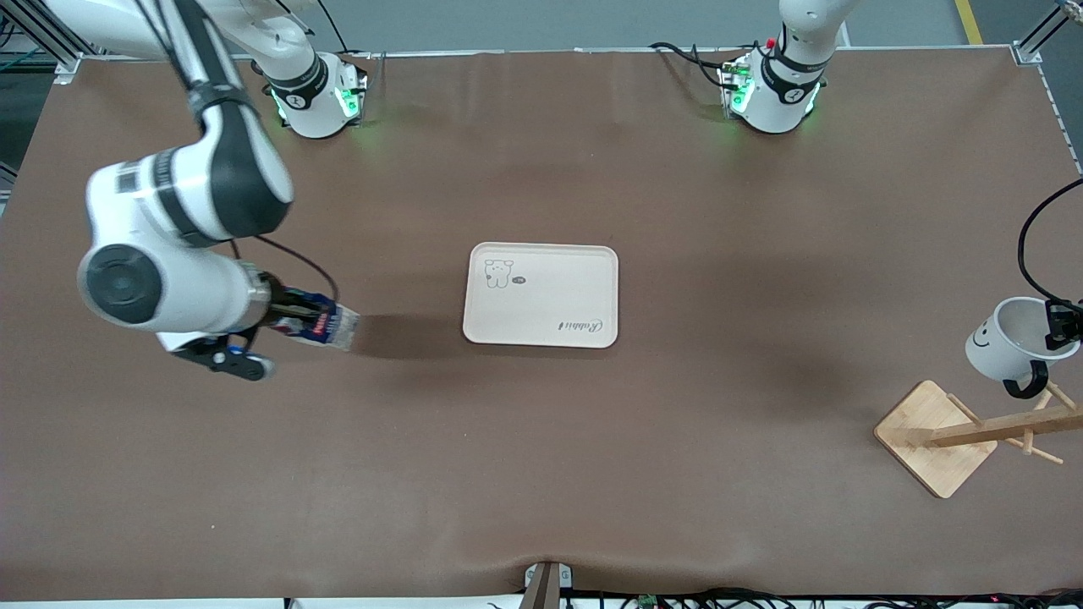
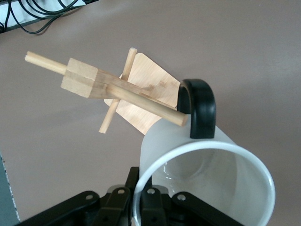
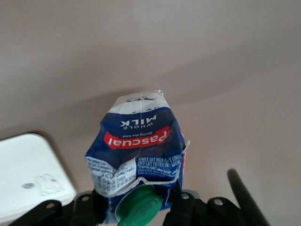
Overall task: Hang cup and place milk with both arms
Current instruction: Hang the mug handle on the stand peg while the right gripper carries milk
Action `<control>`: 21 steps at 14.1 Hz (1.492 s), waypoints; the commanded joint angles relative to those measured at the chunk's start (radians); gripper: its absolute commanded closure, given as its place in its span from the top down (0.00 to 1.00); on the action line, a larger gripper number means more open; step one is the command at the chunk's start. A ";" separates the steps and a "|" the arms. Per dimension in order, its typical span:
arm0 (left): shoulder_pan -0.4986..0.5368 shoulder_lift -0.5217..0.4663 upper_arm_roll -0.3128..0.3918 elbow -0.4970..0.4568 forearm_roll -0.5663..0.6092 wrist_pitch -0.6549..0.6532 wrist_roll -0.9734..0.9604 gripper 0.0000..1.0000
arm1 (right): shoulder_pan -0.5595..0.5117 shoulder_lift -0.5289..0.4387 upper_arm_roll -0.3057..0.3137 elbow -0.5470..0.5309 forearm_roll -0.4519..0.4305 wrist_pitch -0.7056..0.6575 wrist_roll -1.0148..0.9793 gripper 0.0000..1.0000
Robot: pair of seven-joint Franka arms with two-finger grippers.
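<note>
The right claw [image 1: 292, 320] pinches the milk [image 1: 326, 326] at its cap end, holding it up over the tabletop [image 1: 541, 474] toward the right arm's end, at nine o'clock of the tray [image 1: 541, 294]. The left claw [image 1: 1062, 326] grips the rim of the cup [image 1: 1011, 338], held over the wooden rack [image 1: 973, 431], at the rack's twelve o'clock, handle just beside a peg.

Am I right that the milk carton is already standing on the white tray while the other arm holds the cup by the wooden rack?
Not quite. The front view shows the milk carton held by the right tool, beside the white tray, not on it. The left tool does hold the cup by the wooden rack.
</note>
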 commanded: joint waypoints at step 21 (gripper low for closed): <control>-0.018 0.088 -0.014 0.120 0.083 0.020 -0.056 1.00 | -0.364 -0.186 0.021 -0.563 -0.066 0.478 -0.376 0.77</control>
